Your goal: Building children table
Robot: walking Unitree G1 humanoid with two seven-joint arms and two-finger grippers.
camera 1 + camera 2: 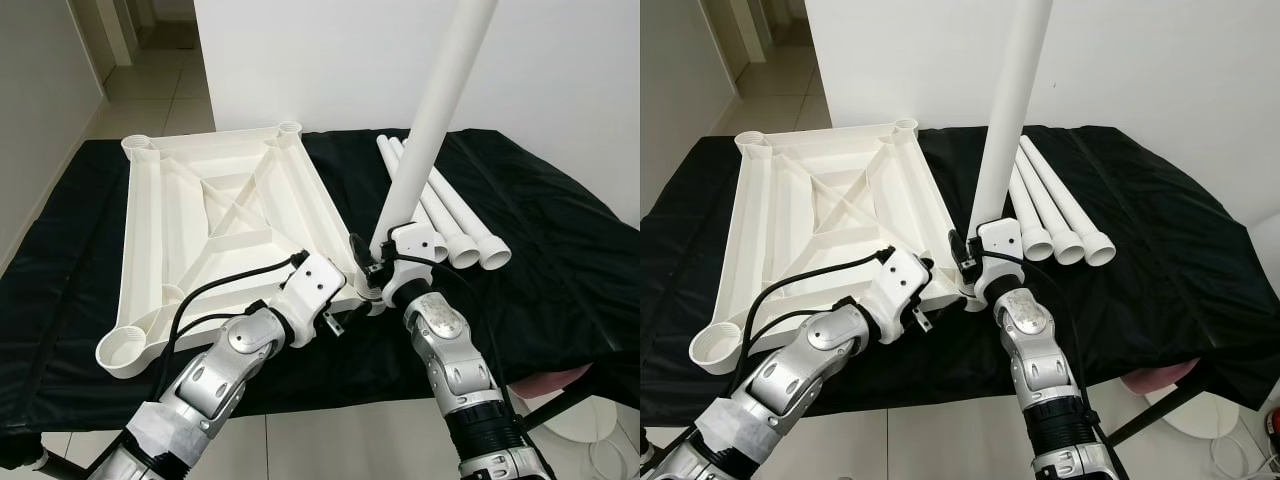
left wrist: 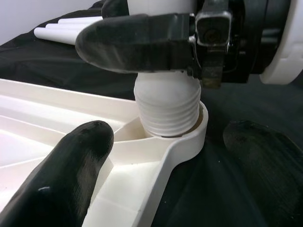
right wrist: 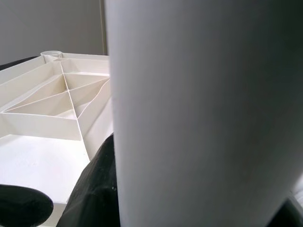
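Nearest the robot, the left gripper (image 1: 352, 312) sits at the near corner of the upturned white tabletop (image 1: 215, 215), its black fingers (image 2: 71, 175) spread apart and holding nothing, one lying over the ribbed underside and the other out over the black cloth (image 1: 560, 270). Just beyond it, the right gripper (image 1: 373, 262) is clamped around the lower end of a long white table leg (image 1: 435, 110), which stands nearly upright, leaning slightly away to the right. In the left wrist view the leg's threaded end (image 2: 168, 111) sits in the corner socket (image 2: 189, 137), with several threads showing above the rim, so by my reading the leg is entered but not screwed home. The chief risk is cross-threading: since the leg leans, turning it now could bite the threads askew and jam it. A weak hold on so tall a leg could also let it topple, and an unsteadied tabletop may slide on the cloth as the leg is twisted. Farther back, three spare legs (image 1: 455, 215) lie side by side on the cloth to the right of the tabletop, and another empty socket (image 1: 289, 129) shows at the far corner.
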